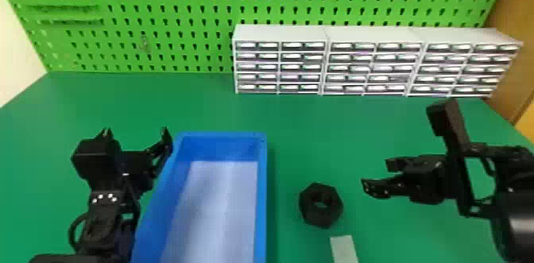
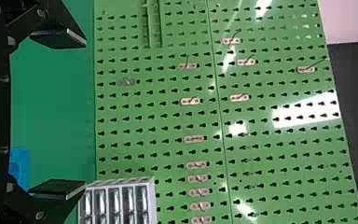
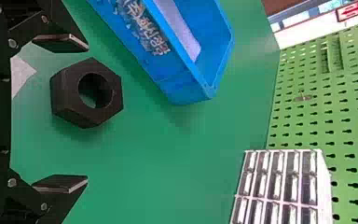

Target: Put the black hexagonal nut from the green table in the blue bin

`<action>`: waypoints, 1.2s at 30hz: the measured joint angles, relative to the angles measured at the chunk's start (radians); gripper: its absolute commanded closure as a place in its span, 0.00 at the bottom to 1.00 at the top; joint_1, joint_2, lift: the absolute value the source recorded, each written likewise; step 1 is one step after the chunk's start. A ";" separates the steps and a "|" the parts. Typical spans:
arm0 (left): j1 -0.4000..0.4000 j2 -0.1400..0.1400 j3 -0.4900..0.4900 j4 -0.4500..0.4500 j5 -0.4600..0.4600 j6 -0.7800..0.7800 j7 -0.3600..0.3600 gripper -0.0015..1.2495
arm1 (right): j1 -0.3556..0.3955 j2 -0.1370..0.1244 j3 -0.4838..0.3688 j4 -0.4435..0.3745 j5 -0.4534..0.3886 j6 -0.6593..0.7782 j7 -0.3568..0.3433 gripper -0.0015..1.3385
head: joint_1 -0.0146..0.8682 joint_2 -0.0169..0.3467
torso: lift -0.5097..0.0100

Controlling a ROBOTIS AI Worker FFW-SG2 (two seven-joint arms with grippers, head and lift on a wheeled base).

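The black hexagonal nut (image 1: 321,205) lies flat on the green table (image 1: 302,123), between the blue bin (image 1: 261,186) and my right gripper (image 1: 375,176), which is open a short way to its right. In the right wrist view the nut (image 3: 74,93) shows ahead of my open right gripper (image 3: 84,113), between the lines of its two fingers but not touched; the bin (image 3: 182,84) is beyond it. My left gripper (image 1: 137,133) is parked at the bin's left edge; in the left wrist view this left gripper (image 2: 85,114) stands open with nothing between its fingers.
A pale flat piece (image 1: 344,248) lies on the table near the nut, toward the front. White drawer cabinets (image 1: 326,59) stand along the back right, before a green pegboard (image 1: 159,16). The bin has a whitish bottom.
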 measured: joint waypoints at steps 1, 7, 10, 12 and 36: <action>0.001 0.000 -0.001 0.000 0.000 0.000 0.000 0.17 | -0.001 0.000 0.001 0.002 0.001 0.001 0.002 0.21 | 0.76 0.20 | 0.80; -0.001 0.000 -0.004 0.000 -0.003 0.000 0.000 0.17 | -0.010 0.004 0.023 0.023 0.030 0.009 0.034 0.21 | 0.76 0.20 | 0.80; -0.003 0.000 -0.003 0.000 -0.003 0.000 0.000 0.17 | -0.016 0.008 0.037 0.035 0.046 0.010 0.046 0.21 | 0.76 0.20 | 0.80; -0.004 0.000 -0.002 0.000 -0.003 0.000 0.000 0.17 | -0.022 0.011 0.048 0.044 0.058 0.011 0.052 0.21 | 0.76 0.20 | 0.80; -0.015 0.000 -0.005 0.003 -0.011 -0.001 0.000 0.17 | -0.084 0.077 0.105 0.189 0.118 -0.065 0.056 0.21 | 0.76 0.20 | 0.80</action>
